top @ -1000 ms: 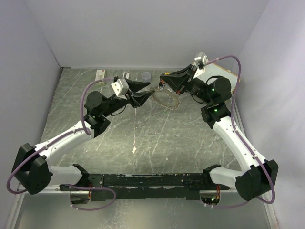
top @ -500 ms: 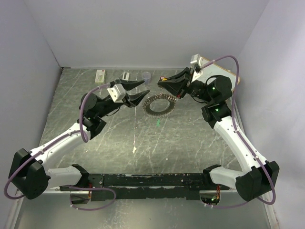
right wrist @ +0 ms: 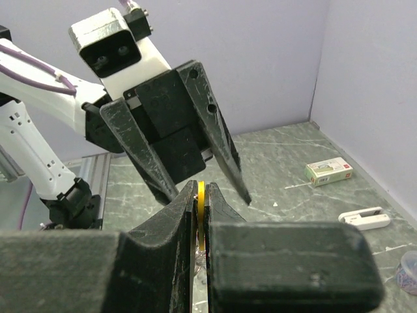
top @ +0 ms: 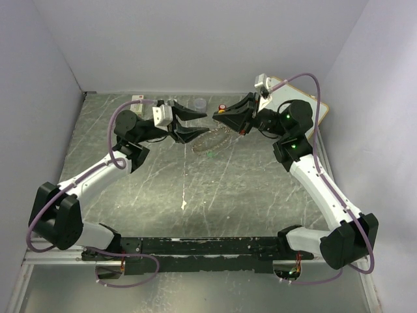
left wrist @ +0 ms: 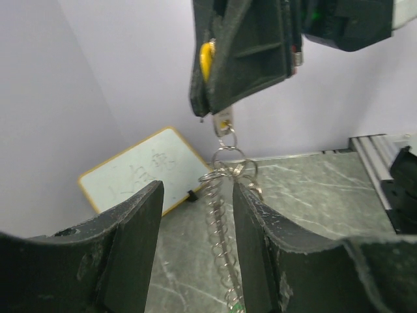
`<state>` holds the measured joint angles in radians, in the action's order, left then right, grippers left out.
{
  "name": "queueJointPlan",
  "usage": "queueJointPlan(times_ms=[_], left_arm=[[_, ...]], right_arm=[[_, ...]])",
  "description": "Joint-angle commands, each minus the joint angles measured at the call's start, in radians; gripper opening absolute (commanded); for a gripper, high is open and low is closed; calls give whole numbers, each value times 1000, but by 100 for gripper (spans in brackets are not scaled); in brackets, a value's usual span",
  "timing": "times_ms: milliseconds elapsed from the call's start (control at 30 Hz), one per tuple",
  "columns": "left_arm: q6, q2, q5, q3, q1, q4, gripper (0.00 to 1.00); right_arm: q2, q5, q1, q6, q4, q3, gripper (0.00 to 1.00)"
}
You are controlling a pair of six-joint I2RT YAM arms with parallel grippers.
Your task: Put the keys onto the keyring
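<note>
My right gripper (top: pixel 217 116) is shut on the yellow-orange key (right wrist: pixel 201 207), which also shows in the left wrist view (left wrist: pixel 206 59). The keyring (top: pixel 210 139) hangs from that key by small silvery rings and dangles above the table, its coiled rim running between my left fingers (left wrist: pixel 220 222). My left gripper (top: pixel 202 120) is open, its jaws standing either side of the hanging ring without touching it. The bright green key (top: pixel 210 154) hangs at the ring's near edge above the table.
A red-topped black knob (top: pixel 223 106), a small grey cup (top: pixel 200 103), a white clip-like piece (top: pixel 171 103) and a small box (top: pixel 137 100) stand along the back wall. A yellow-rimmed whiteboard (top: pixel 319 107) leans at the back right.
Half a second ago the ring already hung in the air between the grippers. Now its far side still hangs from my right gripper, and my left gripper has opened slightly.
</note>
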<state>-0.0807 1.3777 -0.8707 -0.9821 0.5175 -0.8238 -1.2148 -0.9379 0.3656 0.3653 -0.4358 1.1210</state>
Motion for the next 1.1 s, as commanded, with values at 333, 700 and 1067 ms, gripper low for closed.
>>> queueJointPlan(times_ms=[333, 700, 1067], left_arm=[[-139, 64, -152, -49, -7, -178, 57], [-170, 93, -101, -61, -10, -225, 55], [-289, 176, -161, -96, -4, -347, 51]], right_arm=[[-18, -42, -4, 29, -67, 36, 0], [-23, -56, -4, 33, -72, 42, 0], [-35, -75, -4, 64, -112, 35, 0]])
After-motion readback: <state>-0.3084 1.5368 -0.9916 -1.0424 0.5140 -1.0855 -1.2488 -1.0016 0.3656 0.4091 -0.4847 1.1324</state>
